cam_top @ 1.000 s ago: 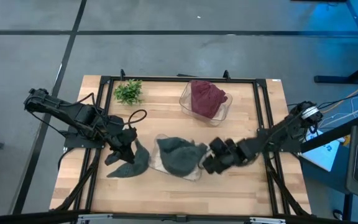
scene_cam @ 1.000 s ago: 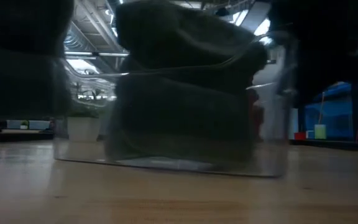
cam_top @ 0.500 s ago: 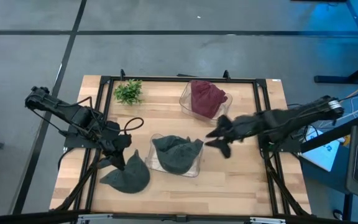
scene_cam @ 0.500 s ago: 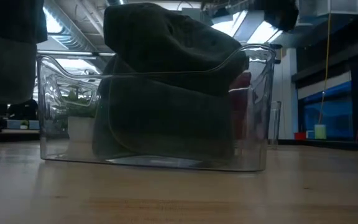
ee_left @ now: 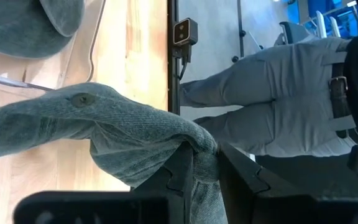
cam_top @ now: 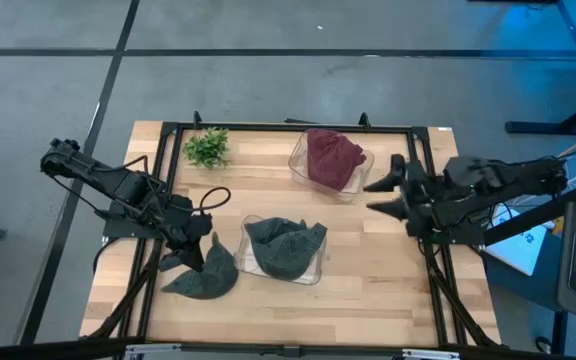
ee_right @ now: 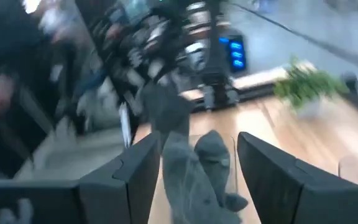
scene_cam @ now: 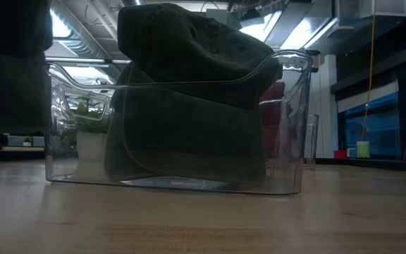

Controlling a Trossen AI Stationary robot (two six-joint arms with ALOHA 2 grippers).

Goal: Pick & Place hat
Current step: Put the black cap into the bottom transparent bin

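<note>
Left tool (cam_top: pixel 200 250) pinches a grey hat (cam_top: pixel 208 278); right tool (cam_top: pixel 385 196) gapes wide — empty.

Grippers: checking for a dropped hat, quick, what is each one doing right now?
Left gripper: shut on the grey hat beside the bin.
Right gripper: open, holding nothing, raised near the table's right side.

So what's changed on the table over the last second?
The right gripper let go at the clear bin holding a grey hat and pulled back to the table's right edge, jaws open. The bin shifted slightly left. The left gripper, still shut on the second grey hat, dragged it slightly nearer the front edge. The red hat and plant stayed put.
</note>
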